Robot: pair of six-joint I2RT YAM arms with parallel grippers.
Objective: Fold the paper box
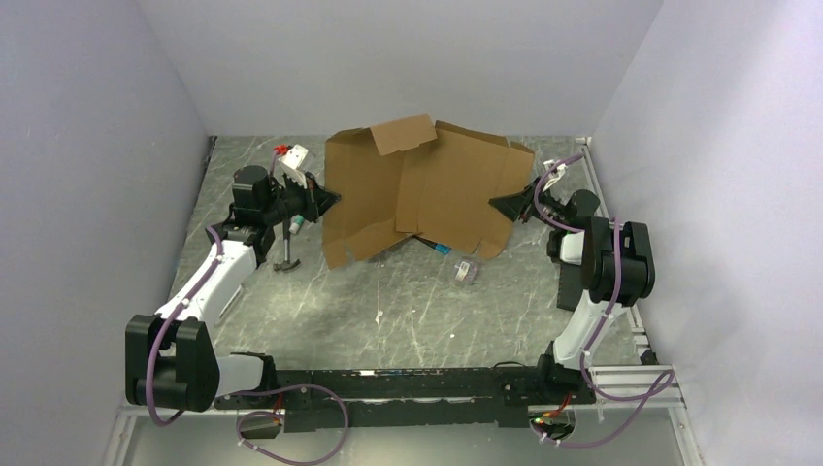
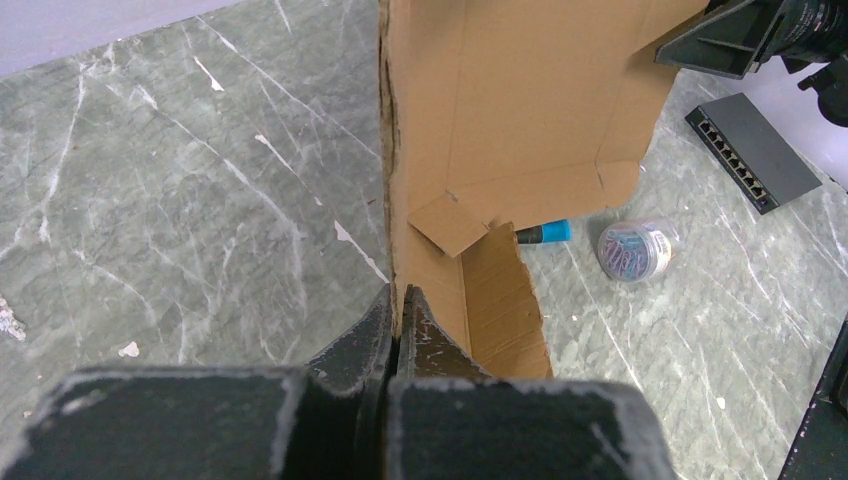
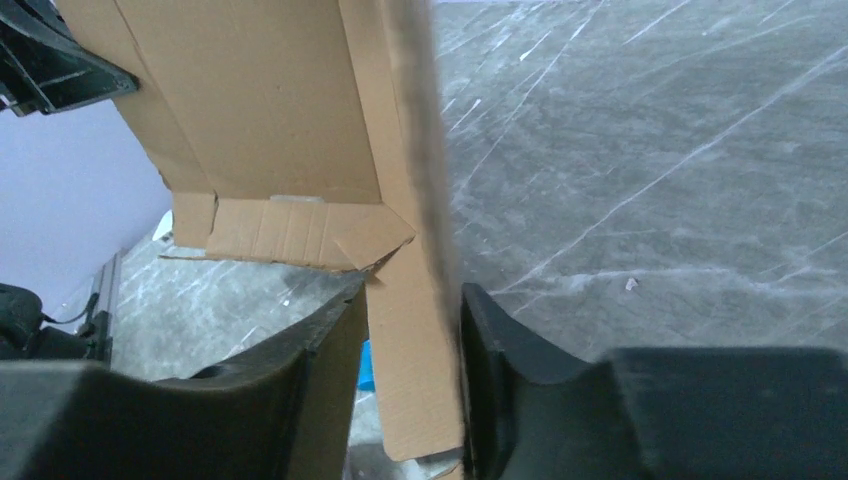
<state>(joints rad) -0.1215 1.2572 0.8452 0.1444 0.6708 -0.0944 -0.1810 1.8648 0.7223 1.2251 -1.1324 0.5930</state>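
The paper box [image 1: 417,189] is a brown cardboard sheet with flaps, held tilted up off the table at the back centre. My left gripper [image 1: 335,199] is shut on its left edge; in the left wrist view the fingers [image 2: 400,295] pinch the thin edge of the paper box [image 2: 520,110]. My right gripper [image 1: 495,204] is at the sheet's right side. In the right wrist view its fingers [image 3: 414,290] stand apart with a narrow flap of the paper box [image 3: 260,110] between them, and a gap shows beside the flap.
Under the raised sheet lie a blue-capped marker [image 2: 545,232] and a clear jar of paper clips [image 2: 632,248]. A black network switch [image 2: 752,155] sits further right. A small hammer [image 1: 287,264] and a white-and-green item [image 1: 294,155] lie near the left arm. Walls close in on three sides.
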